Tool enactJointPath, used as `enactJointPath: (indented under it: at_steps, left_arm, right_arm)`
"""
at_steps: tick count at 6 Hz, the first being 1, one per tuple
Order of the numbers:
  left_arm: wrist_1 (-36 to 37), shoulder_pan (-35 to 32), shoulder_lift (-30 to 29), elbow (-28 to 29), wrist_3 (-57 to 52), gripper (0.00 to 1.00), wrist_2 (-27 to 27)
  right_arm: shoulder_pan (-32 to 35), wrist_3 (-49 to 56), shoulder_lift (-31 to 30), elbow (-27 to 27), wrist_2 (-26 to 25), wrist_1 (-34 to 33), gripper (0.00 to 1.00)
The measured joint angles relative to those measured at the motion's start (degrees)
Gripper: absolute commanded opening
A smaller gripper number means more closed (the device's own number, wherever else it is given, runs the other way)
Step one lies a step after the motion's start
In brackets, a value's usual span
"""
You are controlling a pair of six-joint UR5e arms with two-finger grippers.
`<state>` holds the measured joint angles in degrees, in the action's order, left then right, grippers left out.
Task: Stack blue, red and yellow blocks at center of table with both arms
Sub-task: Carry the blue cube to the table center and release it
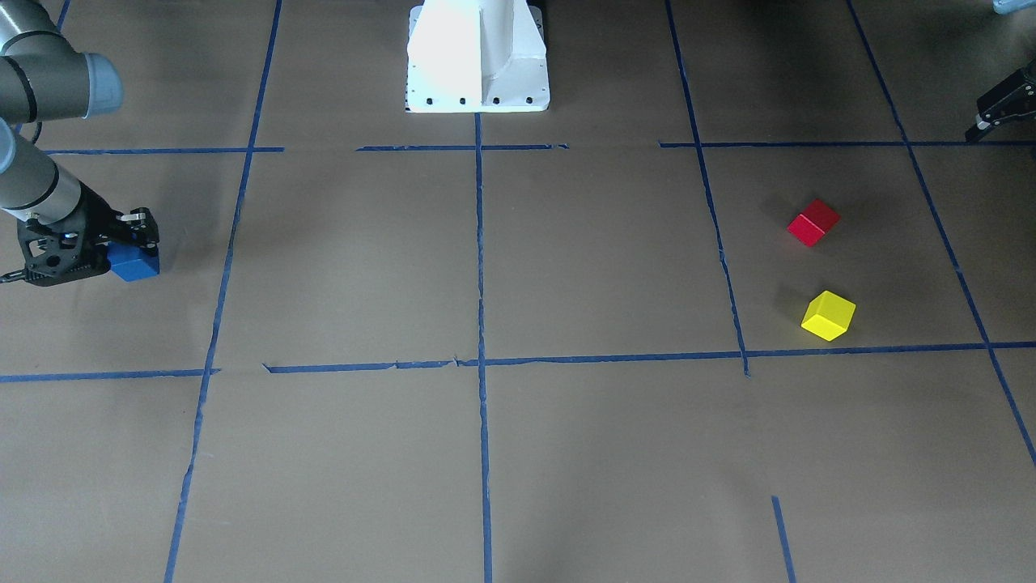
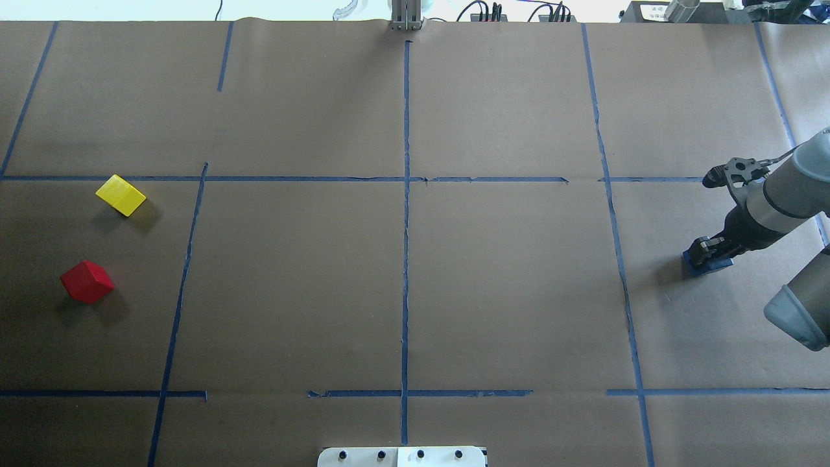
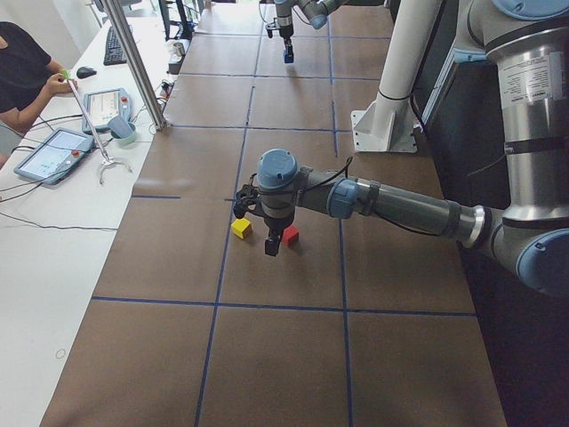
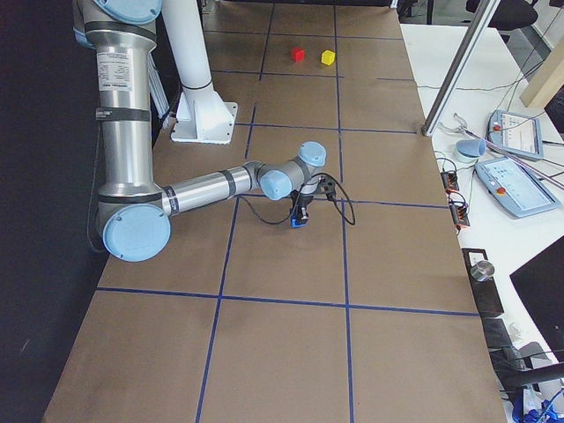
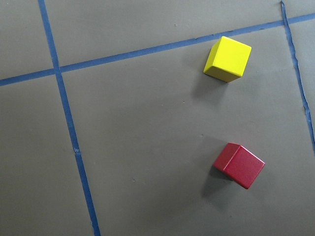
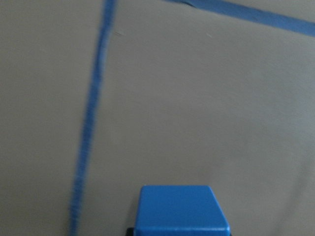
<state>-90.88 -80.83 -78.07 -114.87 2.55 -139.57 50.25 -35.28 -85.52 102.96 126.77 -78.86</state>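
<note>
Blue block at the bottom edge of the right wrist view, its top face square to the lens and the brown tabletop blurred behind it. Right gripper pinches this block between its two fingers, far out on the robot's right side of the tabletop and well apart from the centre; whether the block touches the paper or hangs just above it cannot be told. Blue tape lines divide the tabletop into cells, and the held block lies in an outer cell, just beyond one crosswise line.

Red block and yellow block rest on the robot's left side, near each other but apart, both turned at an angle to the tape. Yellow lies farther from the white robot base than red, close to a lengthwise tape line. Neither is touched by an arm.

Left gripper hangs above the tabletop, over the gap between the red and yellow blocks as seen from the left end; its wrist camera looks straight down on both. Whether its fingers are spread or pressed together cannot be told from these views.

Central cells in front of the base carry no block. A seated operator appears beside the tabletop in the left-end view
</note>
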Motion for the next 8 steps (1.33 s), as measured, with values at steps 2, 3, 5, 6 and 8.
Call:
enactJointPath:
  at_steps: [2, 3, 5, 6, 8]
  left_arm:
    - [0.0, 0.0, 0.0, -0.2, 0.0, 1.00, 0.0]
    - [0.0, 0.0, 0.4, -0.2, -0.1, 1.00, 0.0]
    - [-0.1, 0.1, 1.0, -0.3, -0.3, 1.00, -0.1]
    - [-0.1, 0.1, 1.0, -0.3, -0.3, 1.00, -0.1]
    - [-0.1, 0.1, 1.2, -0.4, -0.3, 1.00, -0.1]
  right_arm:
    - [-6.2, -15.7, 15.1, -0.4, -0.5, -4.4, 0.00]
    - [-9.5, -23.3, 22.7, -3.9, -3.1, -4.8, 0.00]
    - [-15.2, -34.7, 34.6, -12.8, -9.1, -4.5, 0.00]
    - [-17.6, -37.8, 38.6, -16.0, -12.3, -4.4, 0.00]
    - [-20.4, -42.7, 41.6, -19.5, -15.1, -4.4, 0.00]
